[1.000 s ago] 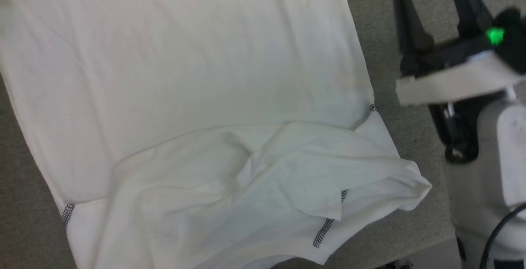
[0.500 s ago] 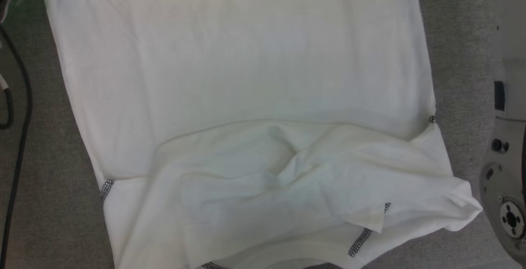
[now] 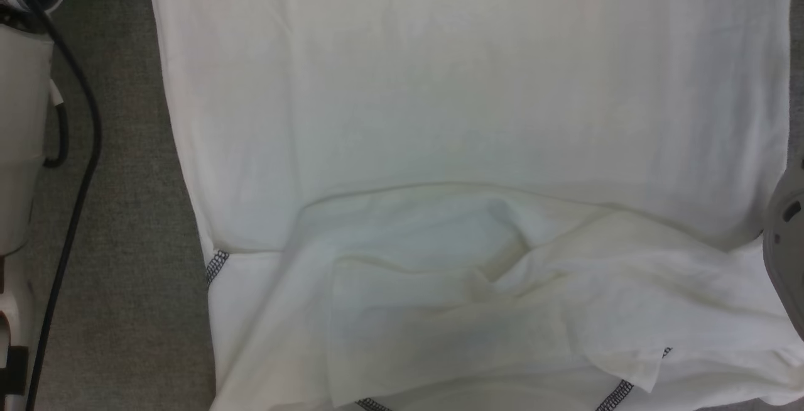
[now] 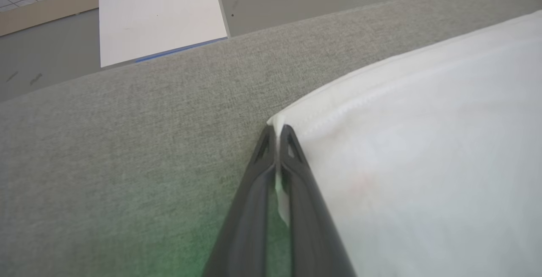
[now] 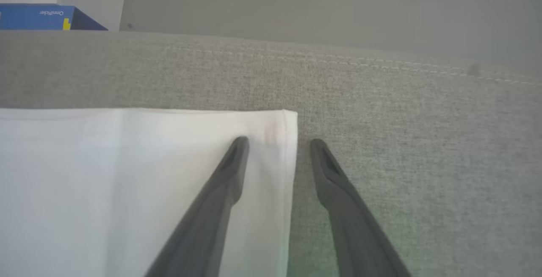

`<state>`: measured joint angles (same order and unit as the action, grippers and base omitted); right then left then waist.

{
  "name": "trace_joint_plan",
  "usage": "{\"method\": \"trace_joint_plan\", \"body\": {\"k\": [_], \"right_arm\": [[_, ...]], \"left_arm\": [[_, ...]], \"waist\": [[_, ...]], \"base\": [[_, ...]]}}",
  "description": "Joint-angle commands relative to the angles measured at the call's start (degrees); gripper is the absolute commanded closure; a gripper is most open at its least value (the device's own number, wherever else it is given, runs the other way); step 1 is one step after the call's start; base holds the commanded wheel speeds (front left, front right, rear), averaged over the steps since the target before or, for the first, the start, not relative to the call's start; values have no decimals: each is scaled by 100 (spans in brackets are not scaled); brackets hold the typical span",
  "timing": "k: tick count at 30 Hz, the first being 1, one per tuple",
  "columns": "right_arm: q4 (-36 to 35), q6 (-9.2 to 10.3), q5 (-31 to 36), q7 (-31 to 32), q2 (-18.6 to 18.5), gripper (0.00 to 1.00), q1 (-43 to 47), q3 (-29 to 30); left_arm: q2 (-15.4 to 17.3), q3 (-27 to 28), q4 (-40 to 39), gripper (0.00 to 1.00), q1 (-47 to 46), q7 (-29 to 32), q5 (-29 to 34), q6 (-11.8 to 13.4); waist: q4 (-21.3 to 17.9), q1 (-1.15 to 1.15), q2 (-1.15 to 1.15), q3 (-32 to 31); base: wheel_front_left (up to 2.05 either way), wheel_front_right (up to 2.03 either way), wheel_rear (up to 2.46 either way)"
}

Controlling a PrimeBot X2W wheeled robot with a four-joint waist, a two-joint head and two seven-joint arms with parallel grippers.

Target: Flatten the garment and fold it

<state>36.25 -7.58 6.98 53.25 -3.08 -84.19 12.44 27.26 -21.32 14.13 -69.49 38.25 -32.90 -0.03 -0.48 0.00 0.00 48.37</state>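
At the far hem, my left gripper (image 4: 277, 128) pinches a corner of the white soft-fabric shirt (image 4: 423, 141); my right gripper (image 5: 279, 140) straddles the other, fingers apart. Gotta close squarely first.

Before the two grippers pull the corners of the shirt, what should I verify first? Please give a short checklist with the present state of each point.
1. Left gripper shut on a corner of the garment: ok.
2. Right gripper astride a corner's side edge, one finger over fabric, one over the grey surface: ok.
3. Right gripper closed on the fabric: not ok, jaws open.
4. A finger of the right gripper under the fabric: cannot tell.
5. Garment flat: not ok, its near part lies rumpled in the head view.
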Motion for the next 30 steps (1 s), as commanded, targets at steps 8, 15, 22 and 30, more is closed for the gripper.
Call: {"method": "trace_joint_plan", "body": {"k": [8, 15, 22, 30], "right_arm": [[-290, 9, 174, -192, 20, 100, 224, -12], [-453, 9, -47, -1354, 20, 100, 423, -223], [-526, 9, -661, -2474, -120, 100, 953, -687], [-1259, 9, -1777, -3040, -610, 100, 2227, -1585]], "left_arm": [[45, -27, 144, 100, 39, -420, 87, -104], [67, 27, 319, 100, 12, -1472, 388, -126], [30, 15, 452, 100, 290, -2478, 503, -251], [32, 70, 170, 100, 1314, -2992, 196, -332]], "waist": [[42, 0, 0, -30], [-121, 0, 0, -312], [-203, 0, 0, -923], [-189, 0, 0, -1897]], "base": [[0, 0, 0], [0, 0, 0], [0, 0, 0], [0, 0, 0]]}}
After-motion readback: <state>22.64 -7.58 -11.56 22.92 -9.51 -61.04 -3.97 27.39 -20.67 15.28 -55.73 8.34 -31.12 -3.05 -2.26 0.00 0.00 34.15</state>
